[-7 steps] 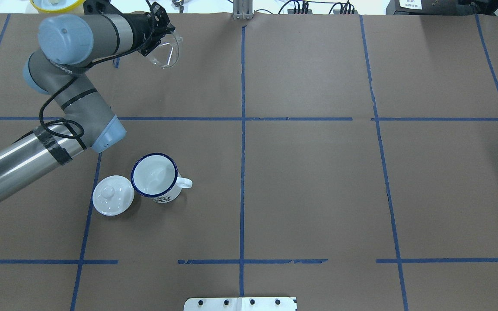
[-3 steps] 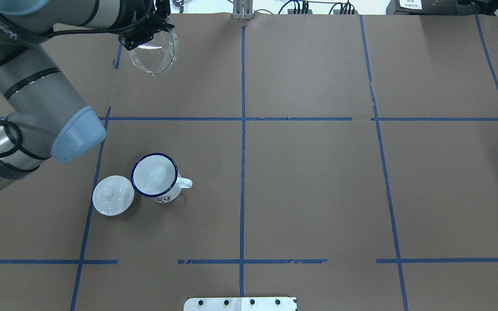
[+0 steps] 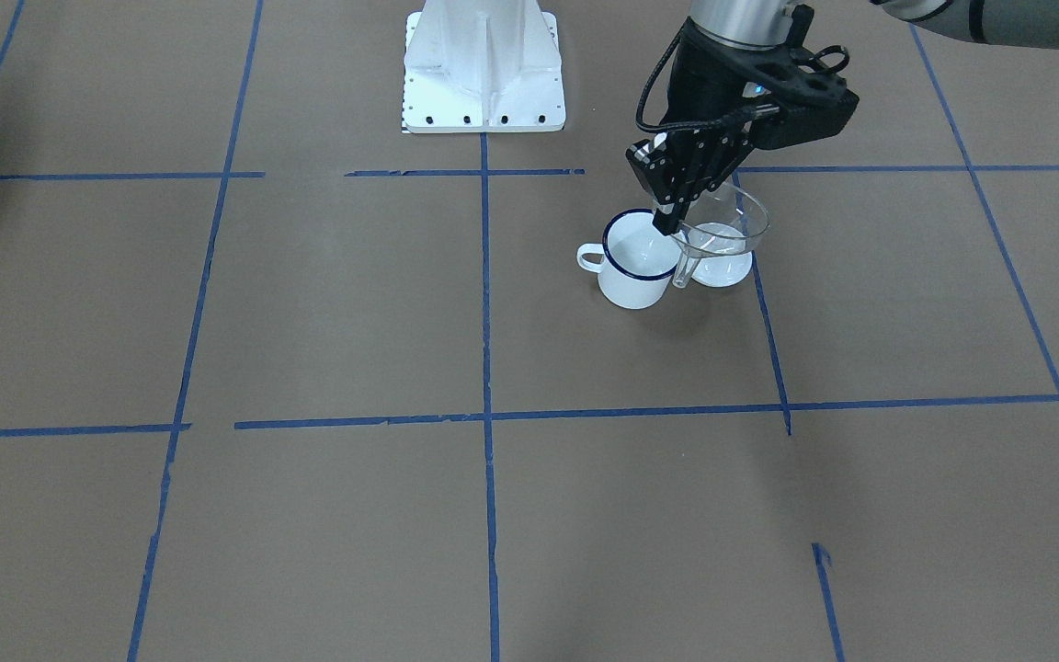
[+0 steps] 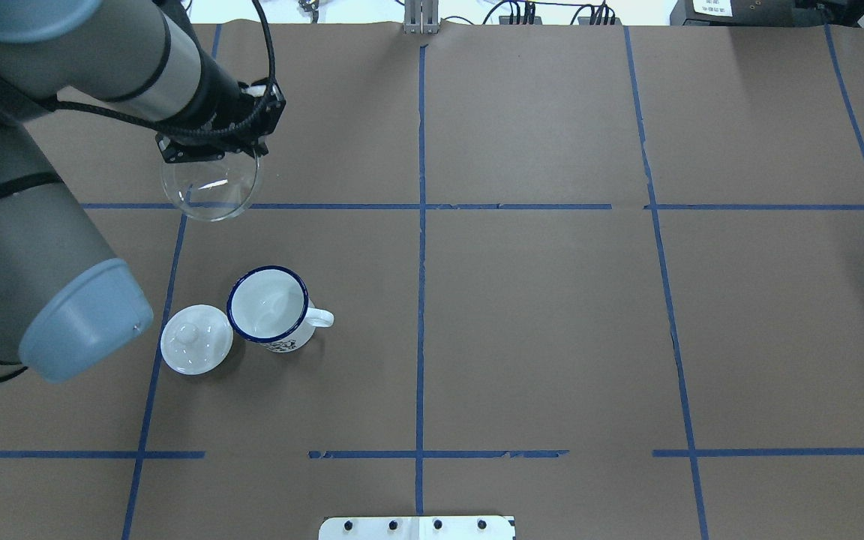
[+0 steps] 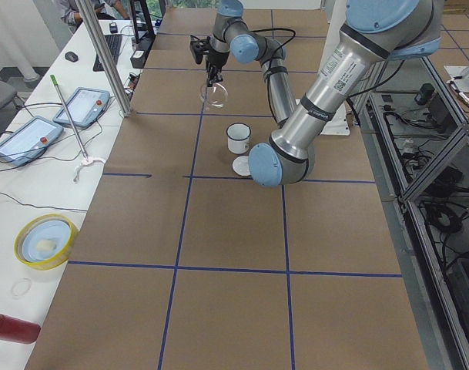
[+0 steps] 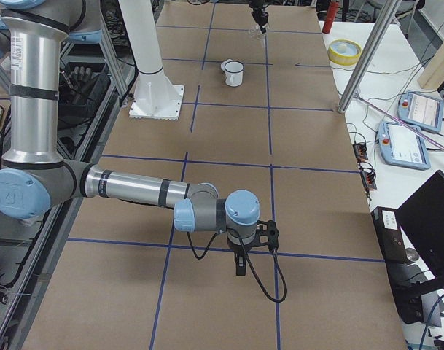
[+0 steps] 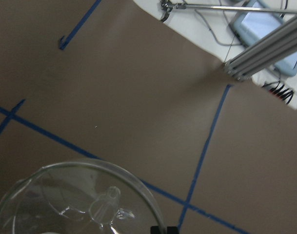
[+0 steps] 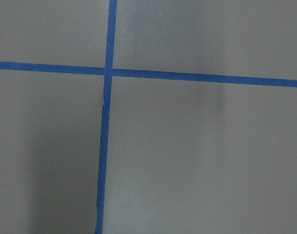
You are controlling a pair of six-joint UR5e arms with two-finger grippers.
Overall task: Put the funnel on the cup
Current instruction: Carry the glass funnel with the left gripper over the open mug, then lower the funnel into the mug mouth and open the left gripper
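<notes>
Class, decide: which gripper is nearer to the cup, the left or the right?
Left. The left gripper, holding the funnel, hangs raised close by the cup. The right gripper sits low, far off toward the table's right end.

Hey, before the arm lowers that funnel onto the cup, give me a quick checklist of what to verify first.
1. Left claw shut on the funnel rim: ok.
2. Spout pointing down: ok, slightly tilted.
3. Funnel centred over the cup: not ok, offset in both the overhead and front views.
4. Cup upright, mouth open: ok.
5. Lid off the cup: ok, it sits beside it.
</notes>
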